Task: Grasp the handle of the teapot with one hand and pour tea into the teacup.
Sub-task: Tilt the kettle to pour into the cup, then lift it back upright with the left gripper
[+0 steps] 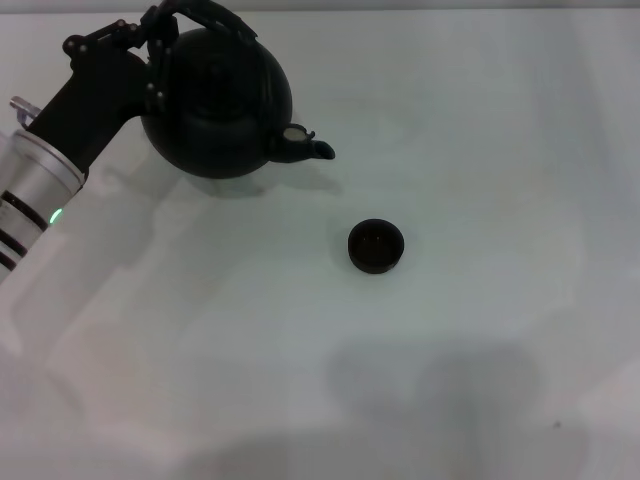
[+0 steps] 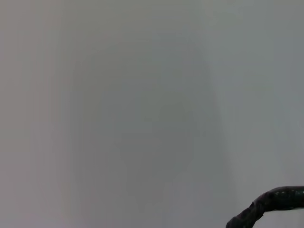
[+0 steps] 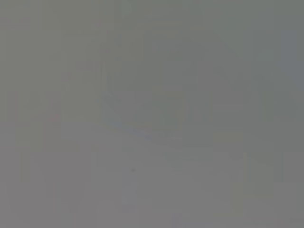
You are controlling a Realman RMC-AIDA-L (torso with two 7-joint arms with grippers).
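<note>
Holding the handle (image 1: pixel 205 12) in shut jaws, the left gripper (image 1: pixel 160 40) has the teapot (image 1: pixel 218 105) far left; the teacup (image 1: pixel 376 246) sits nearer, rightward, where the spout points.

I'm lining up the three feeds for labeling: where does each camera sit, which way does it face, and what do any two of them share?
Head view: on the robot's head, looking down at the white table; the left gripper is at the teapot handle, the teacup stands apart.
Left wrist view: on the left wrist, facing blank surface; only a handle piece shows.
Right wrist view: on the right wrist, featureless grey; no arm.
Shared: head and left wrist both show the handle.
</note>
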